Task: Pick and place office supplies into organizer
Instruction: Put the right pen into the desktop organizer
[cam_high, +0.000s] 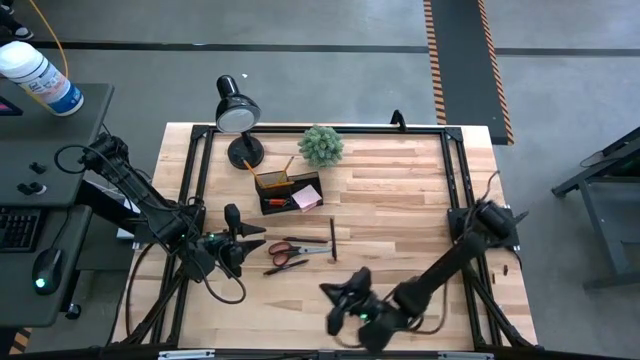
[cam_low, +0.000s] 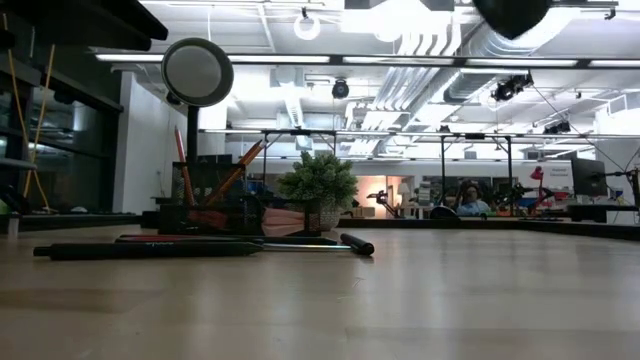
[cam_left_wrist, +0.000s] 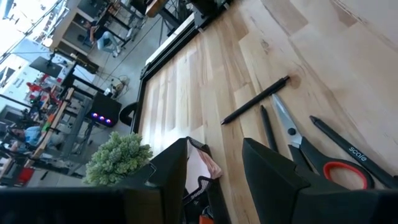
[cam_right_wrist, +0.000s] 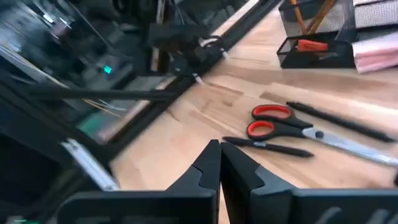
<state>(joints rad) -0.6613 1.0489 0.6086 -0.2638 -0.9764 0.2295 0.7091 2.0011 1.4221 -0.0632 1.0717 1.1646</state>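
Red-handled scissors (cam_high: 295, 250) lie flat on the wooden table, with dark pens (cam_high: 333, 240) (cam_high: 285, 267) beside them. The black organizer (cam_high: 290, 190) stands behind them, holding pencils and a pink notepad (cam_high: 307, 198). My left gripper (cam_high: 238, 232) hovers open just left of the scissors and holds nothing; its wrist view shows the scissors (cam_left_wrist: 305, 149) and a pen (cam_left_wrist: 255, 101) ahead of it. My right gripper (cam_high: 340, 300) is shut and empty near the table's near edge, facing the scissors (cam_right_wrist: 280, 124) and the organizer (cam_right_wrist: 317, 43).
A black desk lamp (cam_high: 237, 115) and a green potted plant (cam_high: 322, 145) stand at the far edge beside the organizer. A black frame (cam_high: 455, 180) borders the table. Bare wood lies to the right of the pens. The low view shows the lamp head (cam_low: 197, 72) and the plant (cam_low: 318, 185).
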